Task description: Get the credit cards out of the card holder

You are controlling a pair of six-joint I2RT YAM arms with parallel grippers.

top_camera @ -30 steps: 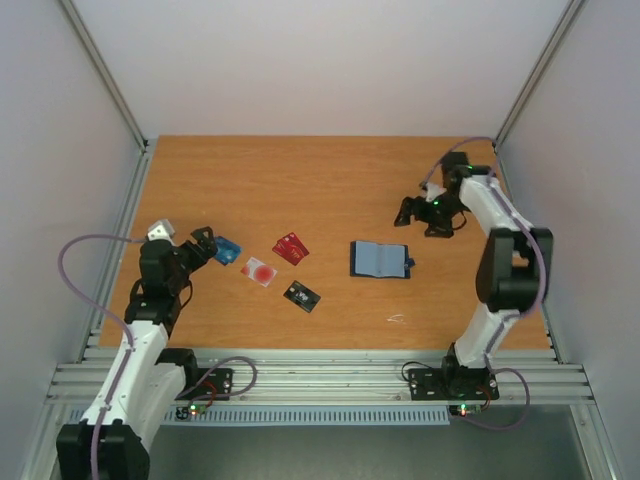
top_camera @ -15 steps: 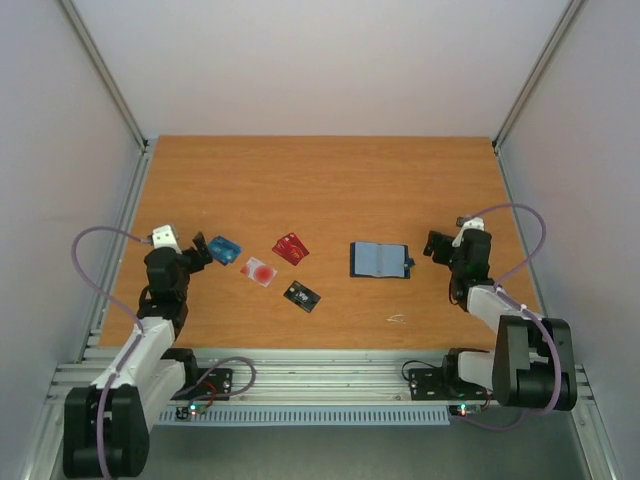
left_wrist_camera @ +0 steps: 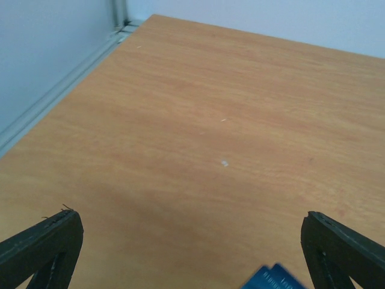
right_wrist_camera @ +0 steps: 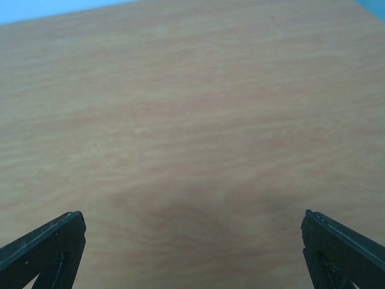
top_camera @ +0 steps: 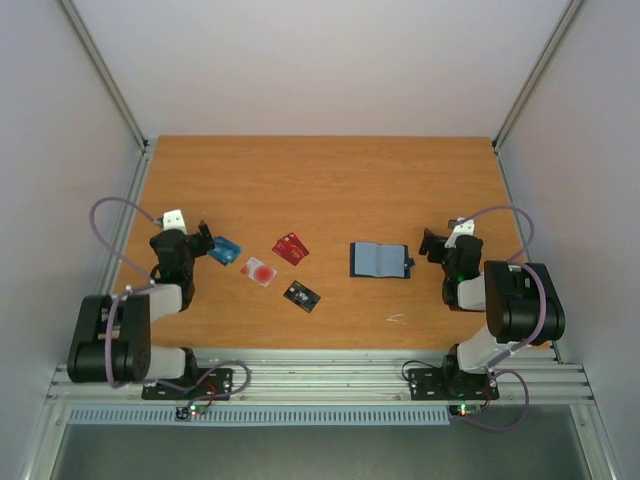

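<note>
Six flat plastic credit cards [top_camera: 258, 271] lie outside the open navy folding card holder [top_camera: 379, 259] | your left tool [top_camera: 200, 238], right tool [top_camera: 432, 246]: spread apart, empty, job seemingly done.

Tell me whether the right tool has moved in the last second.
Yes. The right tool pulled back toward the right edge of the table, away from the card holder.

- table [top_camera: 320, 180]: orange-brown wood grain
- card holder [top_camera: 380, 259]: dark navy cover, blue-grey pockets inside
- teal-blue cards [top_camera: 225, 249]: pale markings
- pale card [top_camera: 258, 271]: whitish, with a red circle
- red cards [top_camera: 290, 249]: red, faint lighter print
- black card [top_camera: 301, 296]: small pale mark
- walls [top_camera: 320, 60]: plain pale grey
</note>
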